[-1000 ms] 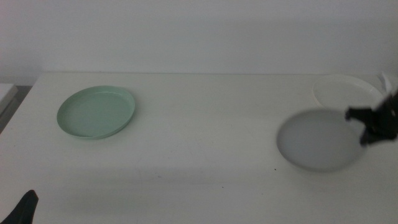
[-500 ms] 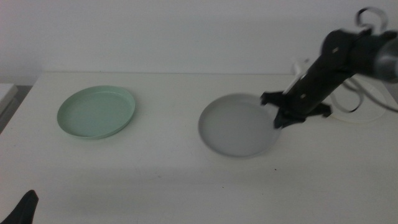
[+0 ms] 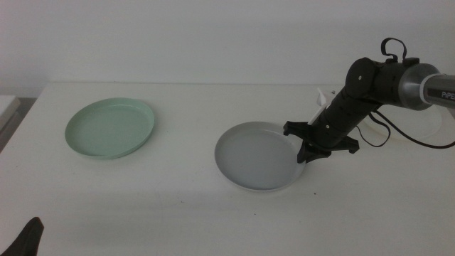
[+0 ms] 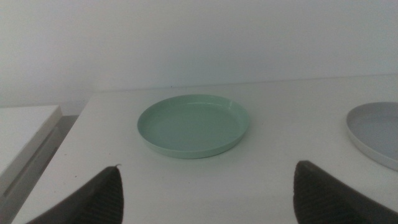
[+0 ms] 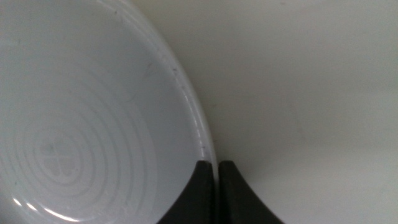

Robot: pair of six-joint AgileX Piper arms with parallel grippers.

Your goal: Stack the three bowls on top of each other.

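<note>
Right claw (image 3: 307, 152) pinches the grey bowl's (image 3: 256, 155) rim; the white bowl (image 3: 435, 131) hides behind its arm. Left claw (image 4: 208, 193) waits open.

right gripper (image 5: 216, 171) pinches the grey bowl (image 5: 93, 112) rim

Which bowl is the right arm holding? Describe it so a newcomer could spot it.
On the white table, look right of centre, where the right arm's tool pinches a rim. That is the grey bowl; the green bowl sits alone far to the left, untouched.
</note>
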